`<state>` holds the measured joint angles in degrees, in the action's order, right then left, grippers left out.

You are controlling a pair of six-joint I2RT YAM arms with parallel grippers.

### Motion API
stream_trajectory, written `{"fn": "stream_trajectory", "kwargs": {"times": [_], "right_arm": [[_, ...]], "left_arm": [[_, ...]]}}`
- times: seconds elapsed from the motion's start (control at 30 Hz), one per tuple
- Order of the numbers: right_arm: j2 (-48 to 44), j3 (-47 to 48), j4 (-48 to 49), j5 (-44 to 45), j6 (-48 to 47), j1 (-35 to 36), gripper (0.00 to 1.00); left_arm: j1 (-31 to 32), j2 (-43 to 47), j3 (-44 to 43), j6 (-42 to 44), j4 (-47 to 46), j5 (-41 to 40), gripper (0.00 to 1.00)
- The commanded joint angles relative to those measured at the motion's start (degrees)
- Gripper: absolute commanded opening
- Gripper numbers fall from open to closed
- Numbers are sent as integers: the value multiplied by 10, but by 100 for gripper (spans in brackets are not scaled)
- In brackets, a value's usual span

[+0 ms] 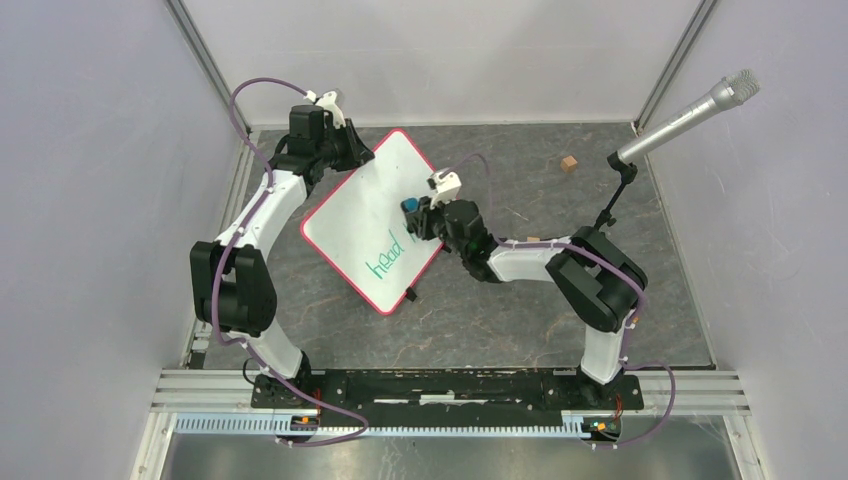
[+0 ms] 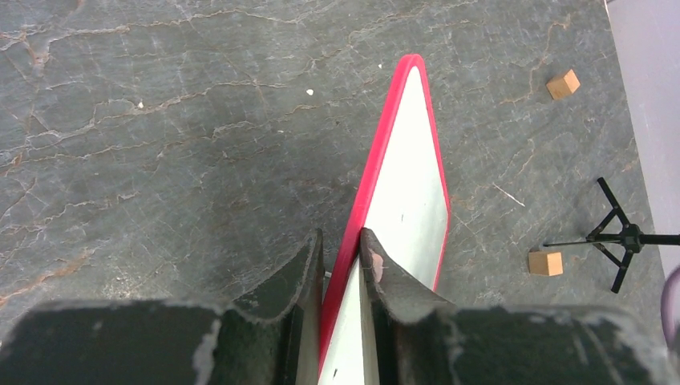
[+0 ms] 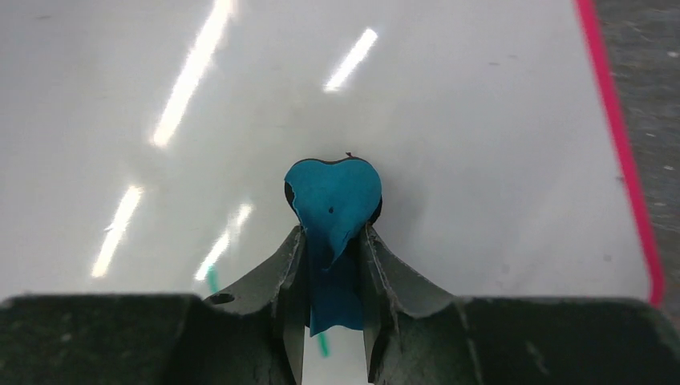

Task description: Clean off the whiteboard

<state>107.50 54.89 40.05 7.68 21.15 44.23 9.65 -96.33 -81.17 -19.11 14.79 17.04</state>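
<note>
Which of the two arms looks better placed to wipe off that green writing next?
Right. The right gripper holds a blue eraser on the whiteboard, close to the green writing. The left gripper is clamped on the board's red rim, steadying it.

The left tool (image 2: pixel 341 241) pinches the red-rimmed whiteboard (image 2: pixel 409 184) edge-on over the grey desk (image 2: pixel 160 144). At the right, a far wooden cube (image 2: pixel 563 83) sits apart, and a near wooden cube (image 2: pixel 545 262) sits beside a black tripod base (image 2: pixel 618 236).

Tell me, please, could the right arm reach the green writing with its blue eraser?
Probably yes: the blue eraser sits against the whiteboard, with only bare board between it and the green writing.
</note>
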Motion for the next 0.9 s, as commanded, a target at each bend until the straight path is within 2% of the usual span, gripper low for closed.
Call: {"fn": "stream_trajectory", "kwargs": {"times": [0.0, 0.2, 0.37, 0.47, 0.53, 0.63, 0.87], "right_arm": [[-10, 24, 11, -53, -18, 63, 31], [-11, -14, 21, 0, 2, 37, 31], [-23, -70, -18, 52, 125, -19, 31], [-35, -116, 6, 60, 158, -37, 31], [-40, -126, 12, 66, 156, -37, 31], [-28, -108, 28, 29, 138, -31, 31], [-12, -55, 25, 16, 111, 30, 32]], "left_arm": [[10, -4, -6, -20, 22, 20, 22], [10, -6, -6, -19, 24, 18, 22], [10, -7, -4, -27, 20, 25, 21], [10, -3, 2, -32, 11, 31, 21], [10, 0, 4, -32, 9, 29, 21], [10, 3, 5, -31, 9, 30, 21], [10, 8, 6, -32, 9, 27, 21]]}}
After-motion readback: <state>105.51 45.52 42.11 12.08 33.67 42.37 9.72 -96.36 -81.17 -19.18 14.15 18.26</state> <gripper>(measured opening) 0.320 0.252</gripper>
